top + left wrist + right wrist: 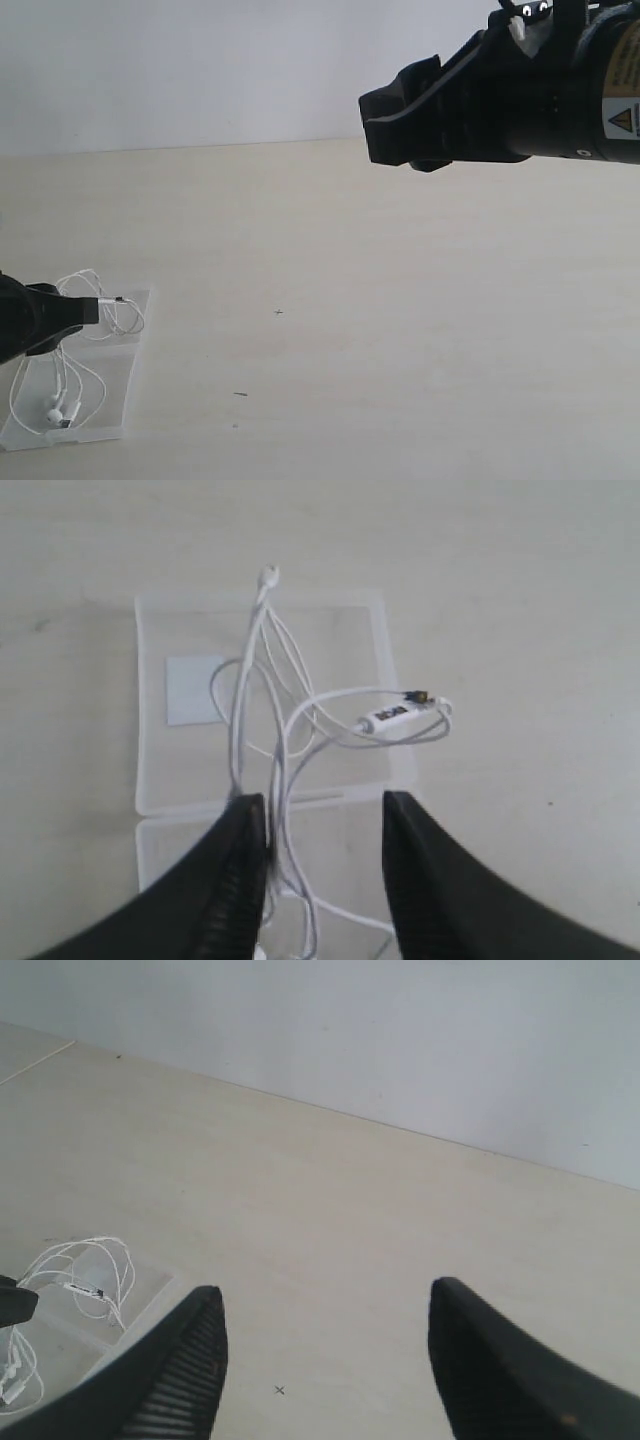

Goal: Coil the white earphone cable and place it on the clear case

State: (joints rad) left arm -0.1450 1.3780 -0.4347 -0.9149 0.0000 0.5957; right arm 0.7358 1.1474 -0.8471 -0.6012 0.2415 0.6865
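Observation:
The clear case [122,400] lies flat at the table's near left, its white sticker [195,690] on one half. The white earphone cable [128,318] rests on it in loose loops, with the earbuds [55,410] on the near half. The inline remote [392,715] reaches the case's edge and the plug [268,577] lies beside it. My left gripper [325,810] is open low over the case, with cable strands running beside one finger [245,865]. My right gripper [325,1300] hangs open and empty, high above the table [330,1210] at the right.
Pale table [400,300] with a small x mark [278,312] and a dark speck [240,394] near the middle. A white wall [200,60] stands behind the far edge. The right arm [500,100] fills the upper right of the exterior view.

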